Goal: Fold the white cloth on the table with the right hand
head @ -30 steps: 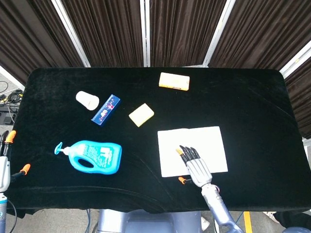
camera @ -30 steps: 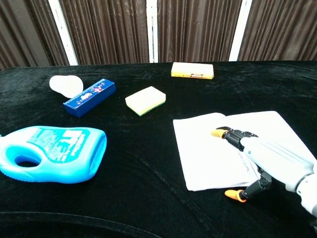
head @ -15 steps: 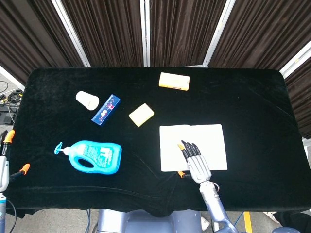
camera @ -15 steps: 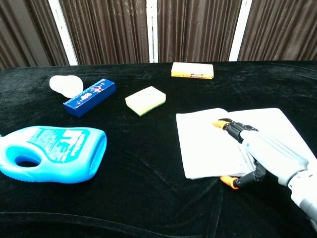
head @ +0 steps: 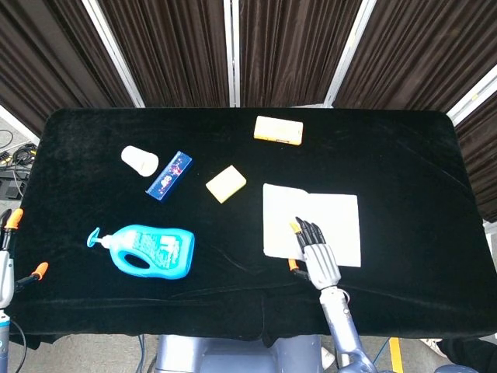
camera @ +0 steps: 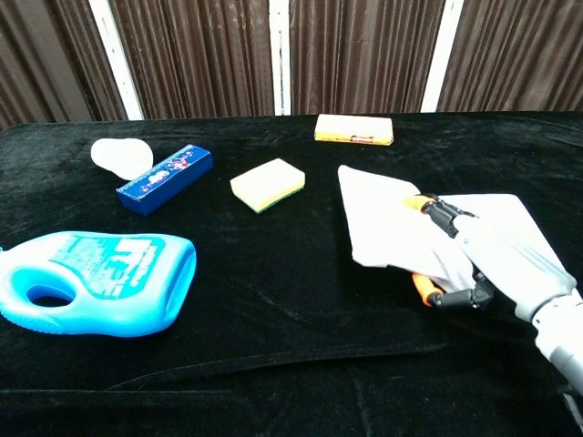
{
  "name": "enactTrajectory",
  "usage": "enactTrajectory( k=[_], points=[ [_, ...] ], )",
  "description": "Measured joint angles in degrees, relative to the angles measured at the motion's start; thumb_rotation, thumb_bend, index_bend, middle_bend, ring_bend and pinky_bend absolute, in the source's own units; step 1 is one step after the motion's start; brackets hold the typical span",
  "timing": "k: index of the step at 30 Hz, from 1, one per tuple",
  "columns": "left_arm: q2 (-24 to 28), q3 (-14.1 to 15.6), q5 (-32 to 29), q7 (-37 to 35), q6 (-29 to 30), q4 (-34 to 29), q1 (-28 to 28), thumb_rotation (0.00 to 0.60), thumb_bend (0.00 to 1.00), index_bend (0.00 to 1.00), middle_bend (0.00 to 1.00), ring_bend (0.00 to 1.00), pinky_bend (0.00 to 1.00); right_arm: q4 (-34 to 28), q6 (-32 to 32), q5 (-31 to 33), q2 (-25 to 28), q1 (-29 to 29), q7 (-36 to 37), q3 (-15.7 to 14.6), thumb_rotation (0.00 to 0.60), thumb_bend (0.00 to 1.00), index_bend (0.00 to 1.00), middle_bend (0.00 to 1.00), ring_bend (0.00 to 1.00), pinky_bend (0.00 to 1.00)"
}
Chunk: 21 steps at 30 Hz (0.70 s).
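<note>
The white cloth (head: 326,217) lies right of the table's middle, with its near edge raised off the black tabletop. In the chest view the cloth (camera: 383,214) rises as a slanted flap. My right hand (head: 318,255) pinches that near edge, fingers on top and the orange-tipped thumb underneath. The right hand (camera: 496,264) is clearer in the chest view, where the thumb shows below the cloth. My left hand (head: 9,252) hangs at the far left edge, off the table, with its orange fingertips apart and nothing between them.
A blue detergent bottle (head: 147,250) lies at the front left. Behind it are a white cup (head: 140,160) and a blue box (head: 168,175). A yellow sponge (head: 226,183) sits just left of the cloth, and a yellow packet (head: 278,129) lies further back.
My right hand has moved away from the robot, and its thumb has gone under the cloth's near edge. That edge has lifted and travelled toward the far side, shortening the cloth's outline.
</note>
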Motion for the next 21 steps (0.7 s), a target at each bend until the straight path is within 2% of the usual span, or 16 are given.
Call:
enactTrajectory(
  k=[4, 10, 21],
  points=[
    [0.0, 0.0, 0.1, -0.1, 0.0, 0.1, 0.0, 0.600, 0.18, 0.00, 0.00, 0.00, 0.00, -1.0, 0.2, 0.6, 0.3, -0.1, 0.0, 0.6, 0.600, 0.56, 0.00, 0.00, 0.00, 0.00],
    [-0.1, 0.0, 0.2, -0.4, 0.3, 0.2, 0.1, 0.600, 0.18, 0.00, 0.00, 0.00, 0.00, -2.8, 1.1, 1.1, 1.1, -0.4, -0.5, 1.2, 0.600, 0.56, 0.00, 0.00, 0.00, 0.00],
    [-0.3, 0.3, 0.9, -0.1, 0.7, 0.1, 0.2, 0.600, 0.18, 0.00, 0.00, 0.00, 0.00, -7.6, 6.4, 0.2, 5.6, -2.7, -1.5, 1.6, 0.600, 0.43, 0.00, 0.00, 0.00, 0.00]
  ],
)
